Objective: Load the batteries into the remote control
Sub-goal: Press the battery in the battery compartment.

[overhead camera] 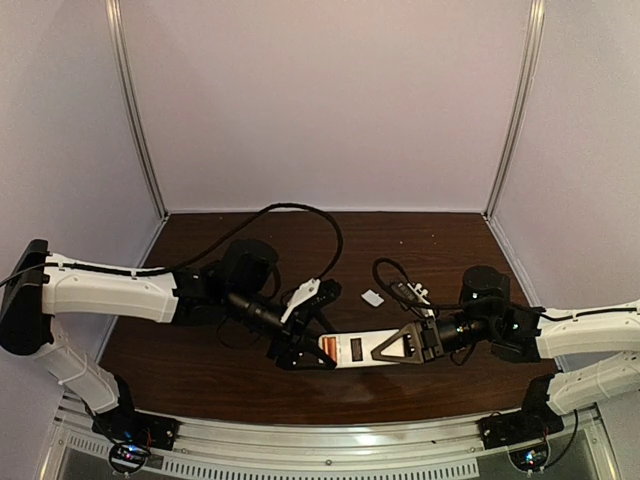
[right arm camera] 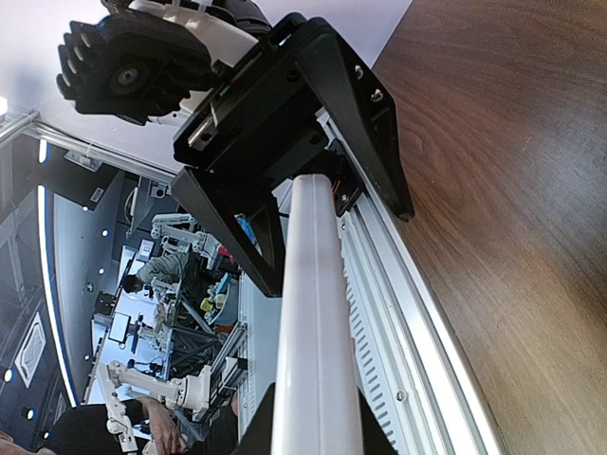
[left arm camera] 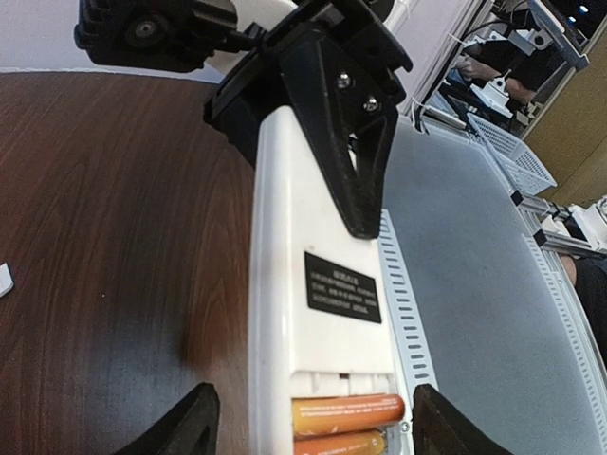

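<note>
Gripping the remote control [overhead camera: 355, 350] by its right-hand end, the right end effector [overhead camera: 405, 345] is clenched firmly on the handset, jaws pinching the two broad faces. From the top view the remote's long axis runs left to right, roughly parallel to the near edge of the worktop [overhead camera: 430, 240], over the front strip of the wood between the two arms. White back faces up, black label [left arm camera: 342, 282] showing. The open battery bay points toward the left arm, and there are the batteries [left arm camera: 346, 412], two orange cylinders side by side in the bay, lying crosswise to the handset's length. The left end effector [left arm camera: 313, 431] is released, jaws spread wide, one on each side of that battery end, with a plain gap on the worktop side and very little room on the other. Behind the remote, well apart from it, a small white cover piece [overhead camera: 372, 297] lies flat on the wood.
</note>
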